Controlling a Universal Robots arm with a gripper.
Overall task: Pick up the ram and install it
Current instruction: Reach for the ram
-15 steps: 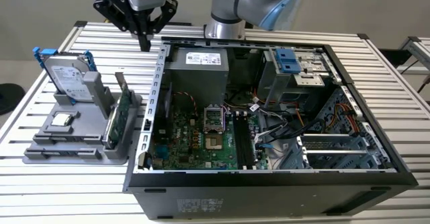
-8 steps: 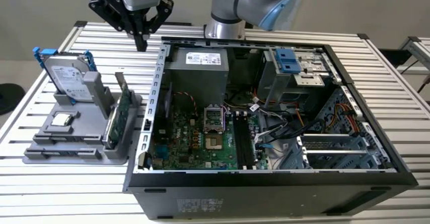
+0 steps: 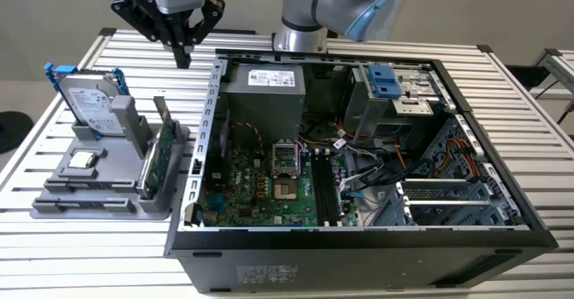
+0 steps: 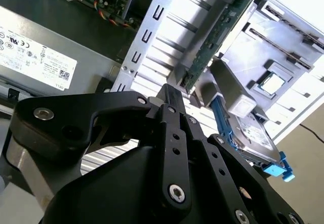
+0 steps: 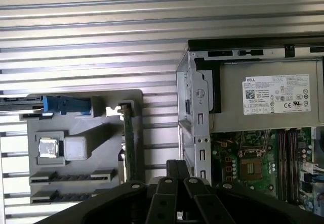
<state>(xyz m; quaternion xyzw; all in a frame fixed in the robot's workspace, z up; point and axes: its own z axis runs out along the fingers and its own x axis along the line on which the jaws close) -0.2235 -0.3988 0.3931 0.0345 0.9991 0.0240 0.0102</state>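
Slatted metal table (image 3: 72, 245) with the open PC case (image 3: 359, 259) sitting on it. Your gripper (image 3: 184, 60) hangs over the slats near the case's corner, pinched fully together and holding nothing. You'll spot the ram (image 3: 154, 168) standing on edge in the gray holder (image 3: 90, 209), just beside the case.

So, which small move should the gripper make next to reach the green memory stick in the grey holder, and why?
Probably shift the black gripper sideways until it is above the thin dark green memory stick. That stick stands on edge, untouched, in the grey plastic holder, while the gripper, shut and empty, hangs beside the holder.
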